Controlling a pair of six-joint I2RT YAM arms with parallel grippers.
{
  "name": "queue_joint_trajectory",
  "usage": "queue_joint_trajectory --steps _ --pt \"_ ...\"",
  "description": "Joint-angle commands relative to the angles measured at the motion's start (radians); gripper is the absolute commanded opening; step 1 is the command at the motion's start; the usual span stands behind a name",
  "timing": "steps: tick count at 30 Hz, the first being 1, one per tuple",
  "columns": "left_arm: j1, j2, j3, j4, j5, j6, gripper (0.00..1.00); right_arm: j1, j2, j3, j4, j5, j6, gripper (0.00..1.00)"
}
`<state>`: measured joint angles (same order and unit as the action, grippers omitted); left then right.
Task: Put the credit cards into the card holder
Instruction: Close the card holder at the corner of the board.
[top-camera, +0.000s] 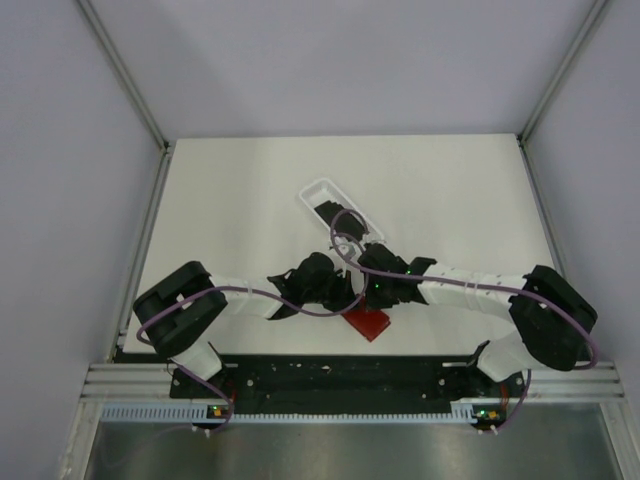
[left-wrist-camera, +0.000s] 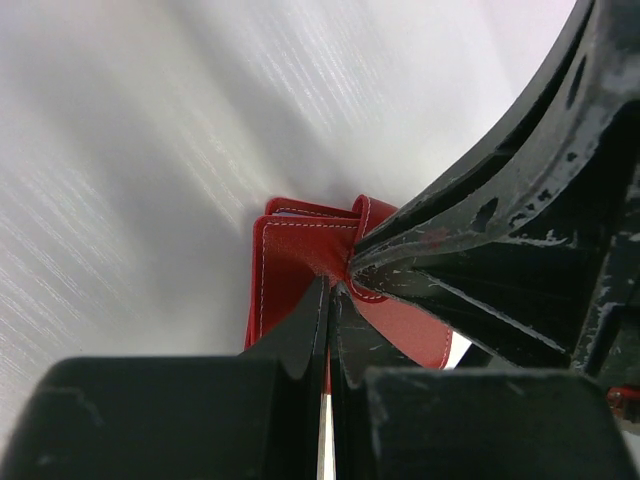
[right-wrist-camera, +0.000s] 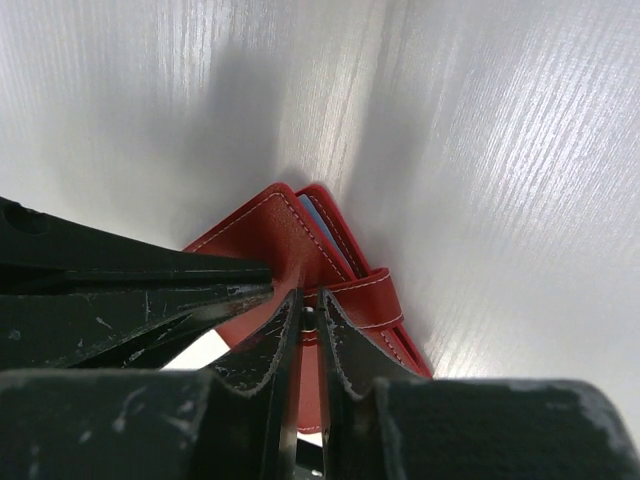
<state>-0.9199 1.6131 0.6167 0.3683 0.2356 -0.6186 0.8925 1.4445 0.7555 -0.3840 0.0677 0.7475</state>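
The red card holder (top-camera: 368, 323) lies near the table's front edge, between the two arms. My left gripper (left-wrist-camera: 335, 285) is shut, its tips pinching the red cover (left-wrist-camera: 290, 270). My right gripper (right-wrist-camera: 310, 297) comes in from the other side and is shut on the closure tab (right-wrist-camera: 375, 300). The tab wraps over the holder's edge, where a strip of the pale blue inside (right-wrist-camera: 325, 225) shows. In the top view both grippers, left (top-camera: 348, 302) and right (top-camera: 368, 300), meet over the holder. Black credit cards (top-camera: 326, 210) lie in the white tray behind.
The white oblong tray (top-camera: 352, 206) lies slanted at mid-table, just behind the two wrists. Purple cables loop over both arms. Metal frame rails run along the table's left and right sides, and grey walls enclose it.
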Motion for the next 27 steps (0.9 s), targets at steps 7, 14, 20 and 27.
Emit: queue_joint_trajectory --steps 7,14,20,27 --pt "-0.008 0.004 -0.002 0.034 0.011 0.003 0.0 0.085 0.068 -0.004 -0.136 0.058 0.01 0.09" --pt "-0.01 0.005 0.0 0.037 0.007 0.0 0.0 0.169 0.024 -0.061 -0.122 0.17 0.121 0.08" --pt "-0.01 0.008 0.0 0.041 0.008 -0.006 0.0 0.258 0.011 -0.136 -0.09 0.279 0.26 0.06" --pt "-0.01 0.008 -0.003 0.043 0.007 -0.01 0.0 0.335 -0.018 -0.202 -0.085 0.372 0.394 0.05"
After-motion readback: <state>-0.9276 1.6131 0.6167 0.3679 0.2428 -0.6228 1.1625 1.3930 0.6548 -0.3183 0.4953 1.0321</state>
